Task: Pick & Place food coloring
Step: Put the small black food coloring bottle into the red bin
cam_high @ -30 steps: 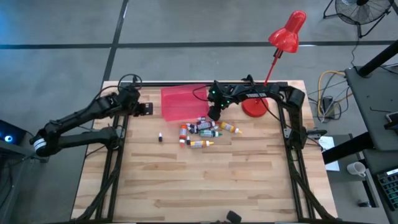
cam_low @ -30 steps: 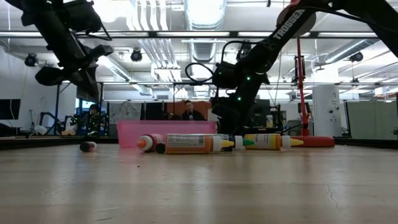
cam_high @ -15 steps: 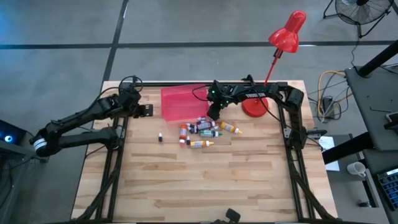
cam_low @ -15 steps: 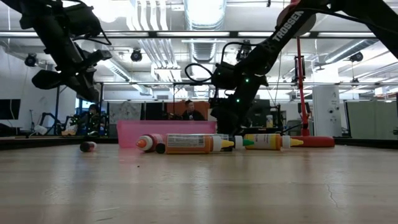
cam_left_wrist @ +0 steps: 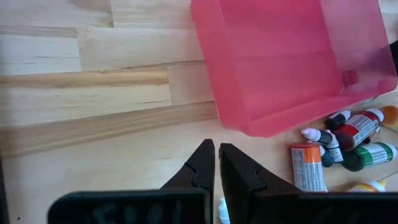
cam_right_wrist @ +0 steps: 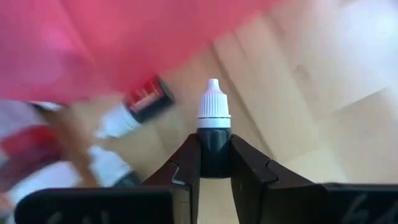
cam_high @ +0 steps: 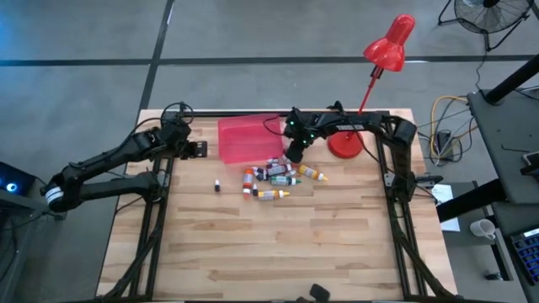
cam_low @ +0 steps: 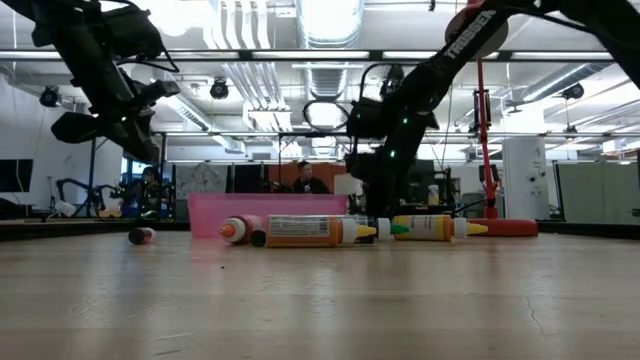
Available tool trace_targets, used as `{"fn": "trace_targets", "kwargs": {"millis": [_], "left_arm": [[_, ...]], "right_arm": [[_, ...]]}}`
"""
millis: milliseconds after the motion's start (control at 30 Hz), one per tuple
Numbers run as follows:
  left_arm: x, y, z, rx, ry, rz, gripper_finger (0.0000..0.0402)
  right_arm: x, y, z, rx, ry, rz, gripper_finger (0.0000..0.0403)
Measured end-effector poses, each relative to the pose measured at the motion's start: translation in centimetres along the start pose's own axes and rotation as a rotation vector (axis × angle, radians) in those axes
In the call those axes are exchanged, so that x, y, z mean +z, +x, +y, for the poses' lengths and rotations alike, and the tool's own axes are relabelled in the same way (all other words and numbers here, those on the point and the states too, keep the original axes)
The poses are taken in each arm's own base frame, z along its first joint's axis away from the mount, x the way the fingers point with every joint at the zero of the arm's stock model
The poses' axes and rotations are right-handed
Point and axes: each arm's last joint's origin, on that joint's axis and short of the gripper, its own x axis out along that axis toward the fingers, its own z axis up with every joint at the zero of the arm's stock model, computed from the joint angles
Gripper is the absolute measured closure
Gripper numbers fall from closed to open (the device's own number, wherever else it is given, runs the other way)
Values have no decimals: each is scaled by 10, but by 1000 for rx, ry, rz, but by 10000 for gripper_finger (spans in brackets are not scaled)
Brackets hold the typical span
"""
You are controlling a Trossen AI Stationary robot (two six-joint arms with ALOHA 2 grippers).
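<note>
Several small food coloring bottles [cam_high: 274, 177] lie in a heap on the table, just near of the flat pink tray [cam_high: 248, 139]. One tiny bottle [cam_high: 217, 185] lies alone to their left. My right gripper [cam_high: 295, 153] hovers at the heap's far edge, beside the tray's right corner, shut on a dark bottle with a white cap [cam_right_wrist: 214, 106]. My left gripper [cam_high: 199, 148] hangs left of the tray, shut and empty [cam_left_wrist: 216, 149]. My right gripper pinches the dark body [cam_right_wrist: 214, 155] of one bottle between its two fingers [cam_right_wrist: 186, 162]. The bottle lies along the fingers, with its white cap sticking out past the fingertips. It looks clear of the table, with the tray and other bottles blurred beyond it.
A red desk lamp stands with its base [cam_high: 344, 145] right of my right gripper, its head [cam_high: 389, 46] beyond the far edge. In the low view the tray [cam_low: 265, 212] sits behind the bottles [cam_low: 310, 231]. The near half of the table [cam_high: 278, 244] is bare wood.
My right gripper has shifted a little toward the table's right, and has closed on the dark bottle. My left arm has moved slightly.
</note>
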Motion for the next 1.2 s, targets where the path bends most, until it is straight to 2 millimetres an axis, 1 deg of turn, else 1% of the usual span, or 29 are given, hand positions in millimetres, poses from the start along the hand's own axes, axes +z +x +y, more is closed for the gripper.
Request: {"fn": "trace_targets", "kwargs": {"millis": [167,267,333,367,467,533,633,700,767,867,933,1000,1100,1200], "left_arm": [[0,0,0,2,0,-2,402],[0,0,0,3,0,-5,402],[1,0,0,0,0,-13,402],[1,0,-1,-4,-1,-16,402],[1,0,-1,-7,-1,-19,402],[2,0,-1,-8,-1,-19,402],[1,0,-1,-8,-1,-18,402],[1,0,-1,-8,-1,-18,402],[1,0,-1,-8,-1,-17,402],[1,0,-1,-9,-1,-16,402],[1,0,-1,-9,-1,-16,402],[1,0,-1,-9,0,-16,402],[1,0,-1,-8,12,-16,402],[1,1,-1,-8,22,-15,402]], "right_arm": [[15,-56,5,-7,3,-169,352],[27,-81,12,26,28,-321,351],[41,-96,18,97,17,-428,349],[47,-100,22,136,11,-459,346],[61,-93,30,201,27,-463,322],[66,-84,33,212,66,-435,295],[74,-82,33,156,96,-421,246],[73,-84,32,119,110,-367,215],[70,-87,31,106,77,-338,190],[60,-104,40,94,-58,-294,165],[50,-114,46,70,-160,-238,156],[35,-111,48,26,-233,-130,153],[11,-93,49,12,-303,32,152],[-5,-75,49,0,-398,83,152]]}}
